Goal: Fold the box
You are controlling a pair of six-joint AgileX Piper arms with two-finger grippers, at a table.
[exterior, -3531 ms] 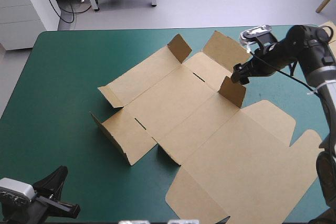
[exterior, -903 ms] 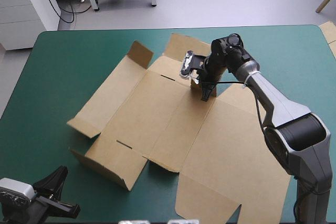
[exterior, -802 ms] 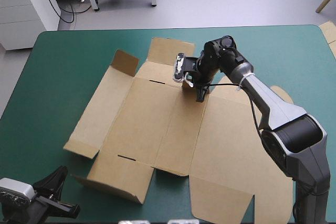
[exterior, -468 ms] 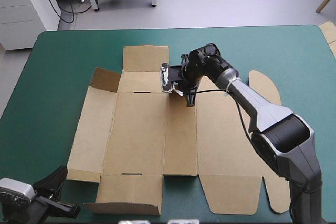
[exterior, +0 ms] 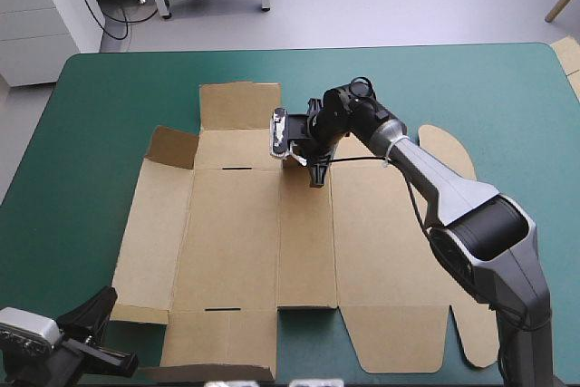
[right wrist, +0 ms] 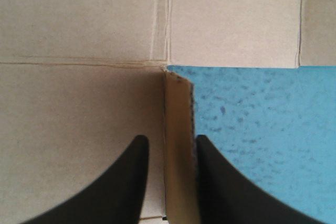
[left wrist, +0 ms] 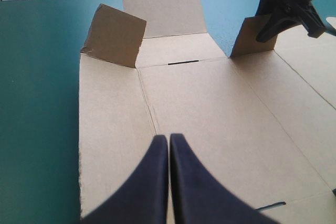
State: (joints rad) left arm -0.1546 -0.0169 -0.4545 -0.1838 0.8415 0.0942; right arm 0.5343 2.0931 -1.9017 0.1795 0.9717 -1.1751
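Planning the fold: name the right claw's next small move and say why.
Probably open and back off: the right claw is starting to release the small upright flap of the flat brown cardboard box, which lies square to the teal-green table.

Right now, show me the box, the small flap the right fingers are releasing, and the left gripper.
box [exterior: 236, 224]: high view, middle of its flat centre panel.
small flap [right wrist: 178, 129]: right wrist view, on its upright edge.
left gripper [left wrist: 169, 139]: left wrist view, midway between its shut tips.
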